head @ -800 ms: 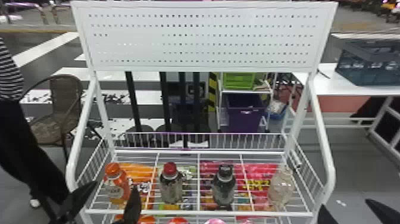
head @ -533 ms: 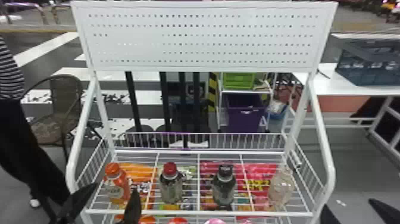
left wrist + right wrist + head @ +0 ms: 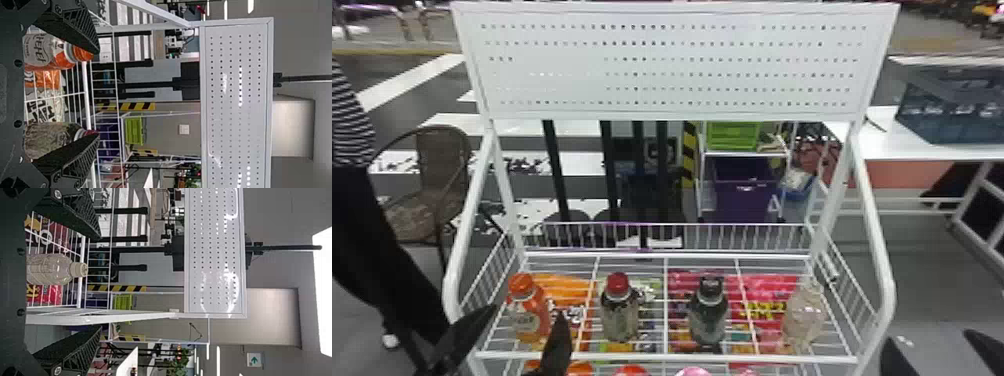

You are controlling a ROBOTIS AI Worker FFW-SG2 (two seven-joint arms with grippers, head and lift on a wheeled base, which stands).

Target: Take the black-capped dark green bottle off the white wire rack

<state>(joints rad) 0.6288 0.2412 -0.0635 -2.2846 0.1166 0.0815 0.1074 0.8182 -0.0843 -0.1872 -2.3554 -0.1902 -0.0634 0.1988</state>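
Just behind the front edge of the white wire rack (image 3: 642,356), right of its midpoint, the black-capped dark green bottle (image 3: 709,317) stood upright, leftward of the right gripper (image 3: 100,282); the clear bottle (image 3: 804,317) stood between. That gripper's fingers were apart, empty.

1. R gripper (image 3: 926,334): has shifted outward in head view, i.e. twd robot's R, vs. both earlier pics. Small move, approx. sideways.
2. Height in view: its fingertips now sit a bit higher up in head view than before, so slightly more of both fingers shows above the bottom edge.
3. Rel. to wire rack (image 3: 882,280): inner finger's tip was right by the rack's R front corner in the 1st pic; now it's a bit farther out, w/ a sliver of floor (image 3: 876,350) btwn.
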